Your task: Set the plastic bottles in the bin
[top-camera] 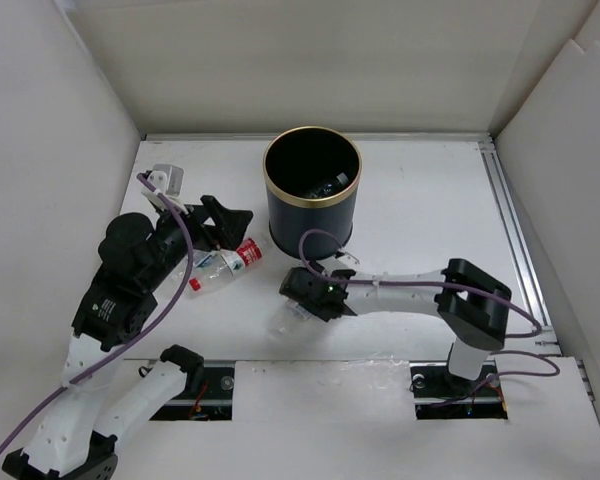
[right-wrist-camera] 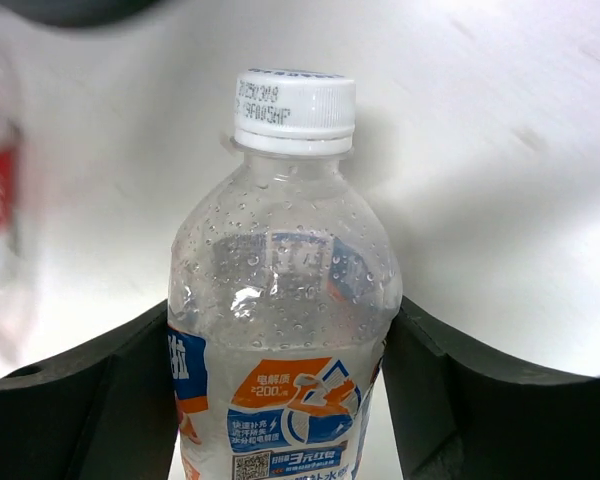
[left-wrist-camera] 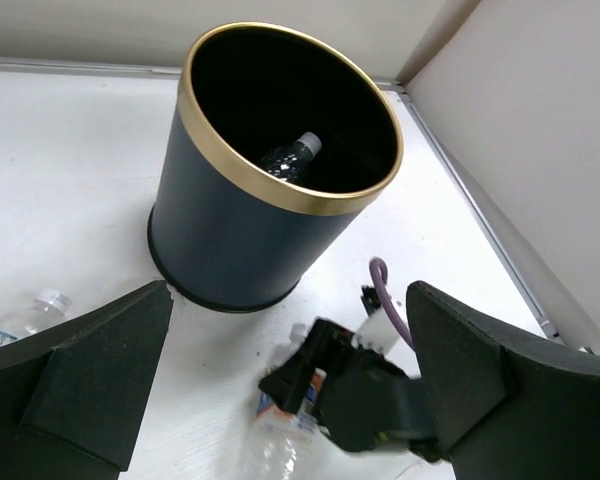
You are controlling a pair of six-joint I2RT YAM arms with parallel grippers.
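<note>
The black bin (top-camera: pixel 280 215) with a gold rim stands at mid back; a bottle (top-camera: pixel 332 184) lies inside it, also seen in the left wrist view (left-wrist-camera: pixel 294 156). My right gripper (top-camera: pixel 302 294) is low on the table in front of the bin, shut on a clear bottle (right-wrist-camera: pixel 280 300) with a white cap and a blue-orange label. My left gripper (top-camera: pixel 228 224) is open and empty, left of the bin, above a red-labelled bottle (top-camera: pixel 243 254) and a clear bottle (top-camera: pixel 206 278) lying on the table.
White walls close in the table on the left, back and right. A metal rail (top-camera: pixel 515 235) runs along the right side. A white bracket (top-camera: pixel 163 180) sits at the back left. The right arm's purple cable (top-camera: pixel 320 240) loops in front of the bin.
</note>
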